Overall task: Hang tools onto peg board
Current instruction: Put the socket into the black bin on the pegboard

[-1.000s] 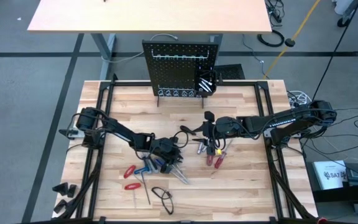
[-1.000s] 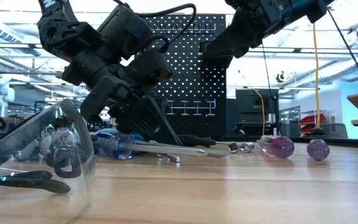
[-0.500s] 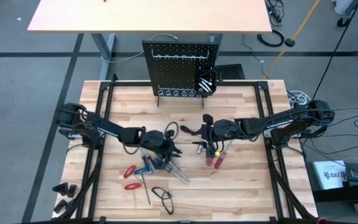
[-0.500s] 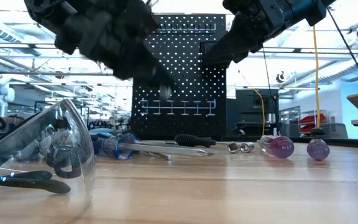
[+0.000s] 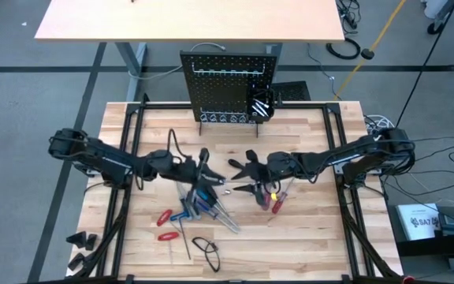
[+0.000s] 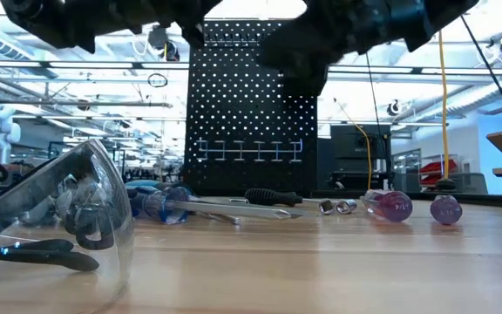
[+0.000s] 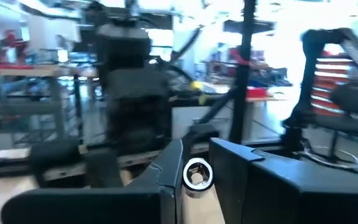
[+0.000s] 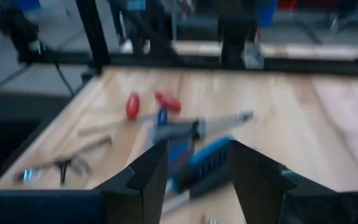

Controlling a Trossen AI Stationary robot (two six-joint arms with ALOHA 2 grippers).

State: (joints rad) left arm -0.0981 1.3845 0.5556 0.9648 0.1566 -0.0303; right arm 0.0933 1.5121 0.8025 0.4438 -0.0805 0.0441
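High view: left gripper (image 5: 203, 162) lifted over tool pile (image 5: 199, 209) mid-counter (image 5: 306, 229), short silver socket in its grip, pointing toward right gripper. Step: handover to right gripper, likely. Next: line up with right gripper.

Low view: screwdrivers (image 6: 212, 207) lie flat before board.

Left wrist view: left gripper clenched on silver socket (image 7: 197, 175).

Right wrist view: right gripper (image 8: 194, 168) half open, empty, hovers beside pile.

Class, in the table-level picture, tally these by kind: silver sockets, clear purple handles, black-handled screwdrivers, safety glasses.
Silver sockets: 2
Purple handles: 2
Black screwdriver: 1
Safety glasses: 1
Total: 6
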